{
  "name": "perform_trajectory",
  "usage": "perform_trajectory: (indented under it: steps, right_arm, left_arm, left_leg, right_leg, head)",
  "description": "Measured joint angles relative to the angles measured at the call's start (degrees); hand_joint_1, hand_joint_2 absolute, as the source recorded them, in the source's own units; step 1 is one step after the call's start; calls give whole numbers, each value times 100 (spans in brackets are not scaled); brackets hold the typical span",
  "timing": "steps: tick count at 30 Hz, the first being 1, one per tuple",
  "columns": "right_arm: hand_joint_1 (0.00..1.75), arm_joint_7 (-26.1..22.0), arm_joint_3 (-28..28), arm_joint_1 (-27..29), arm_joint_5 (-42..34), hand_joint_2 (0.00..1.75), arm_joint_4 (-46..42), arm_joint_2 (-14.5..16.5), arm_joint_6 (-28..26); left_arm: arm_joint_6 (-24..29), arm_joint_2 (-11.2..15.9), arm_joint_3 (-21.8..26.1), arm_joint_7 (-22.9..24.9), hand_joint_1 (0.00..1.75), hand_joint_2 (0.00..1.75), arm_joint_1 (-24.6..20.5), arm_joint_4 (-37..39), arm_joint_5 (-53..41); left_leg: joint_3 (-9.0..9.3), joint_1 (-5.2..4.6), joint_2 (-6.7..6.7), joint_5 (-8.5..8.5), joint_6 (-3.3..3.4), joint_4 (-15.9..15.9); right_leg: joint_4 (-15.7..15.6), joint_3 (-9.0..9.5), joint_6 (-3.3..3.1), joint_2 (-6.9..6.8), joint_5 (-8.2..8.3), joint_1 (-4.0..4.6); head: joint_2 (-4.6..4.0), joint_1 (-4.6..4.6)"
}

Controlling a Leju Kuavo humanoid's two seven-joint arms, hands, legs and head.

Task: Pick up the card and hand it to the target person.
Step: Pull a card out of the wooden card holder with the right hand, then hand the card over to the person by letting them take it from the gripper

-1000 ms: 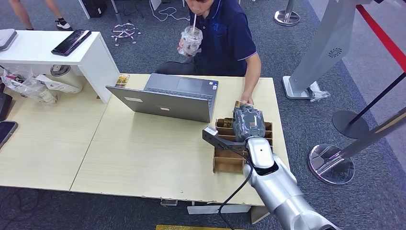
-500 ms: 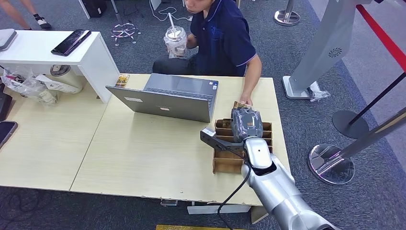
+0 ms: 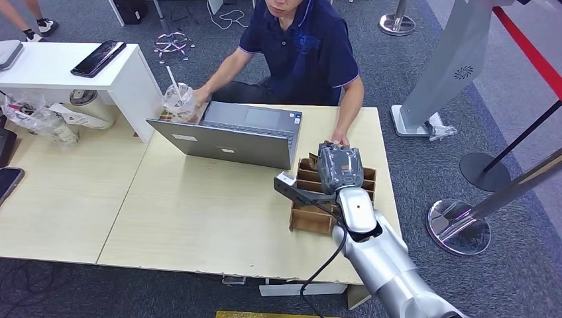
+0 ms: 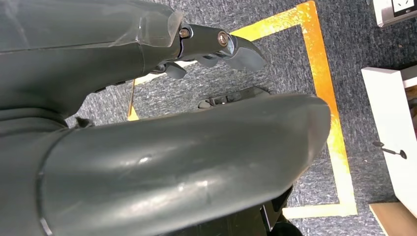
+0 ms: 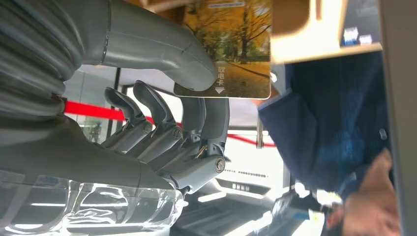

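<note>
One card (image 5: pixel 227 46) between right hand (image 5: pixel 162 123) fingers (image 5: pixel 206 73).

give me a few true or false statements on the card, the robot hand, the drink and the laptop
1. The right robot hand pinches the autumn-tree picture card. True.
2. The grey open laptop lies closed. False: its lid is up.
3. The person's hand reaches toward the right robot hand. True.
4. The clear plastic cup with a straw is at the person's mouth. False: it is held low beside the laptop.
5. The brown cardboard divider tray sits on the floor. False: it is on the light wooden table.
</note>
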Motion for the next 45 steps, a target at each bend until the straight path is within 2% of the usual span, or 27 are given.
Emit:
perform_trajectory:
  steps: [9,14,27,41,42,45]
  right_arm:
    - [165,172,-80,147,205,175,-1483,-128,62]
    - [165,218,-197,143,201,175,-1865,-172,145]
    - [168,281,-480,61,311,175,-1592,-176,146]
    - [153,225,-732,-90,275,175,-1014,-105,145]
    - [150,214,-750,-91,274,175,-987,-97,143]
    - [38,176,-786,-91,269,175,-937,-75,138]
  left_arm:
    - [6,0,0,-19,0,0,3,0,11]
    - [5,0,0,-47,0,0,2,0,11]
    - [8,0,0,-90,0,0,-4,0,14]
    - [-11,0,0,-90,0,0,-15,0,7]
    - [-11,0,0,-90,0,0,-15,0,7]
    - [-11,0,0,-90,0,0,-15,0,4]
  left_leg:
    - [-2,0,0,-1,0,0]
    - [-1,0,0,0,0,0]
    - [-3,0,-1,0,0,0]
    - [-3,0,-1,0,0,0]
    - [-3,0,-1,0,0,0]
    - [-3,0,-1,0,0,0]
  right_leg:
    - [-1,-3,0,0,0,0]
    - [0,-2,0,0,0,0]
    - [0,-1,0,-1,0,0]
    - [0,-1,0,-1,0,0]
    - [0,-1,0,-1,0,0]
    - [0,-2,0,-1,0,0]
  head:
    - [0,1]
    - [0,1]
    - [0,1]
    - [0,-1]
    - [0,-1]
    - [0,-1]
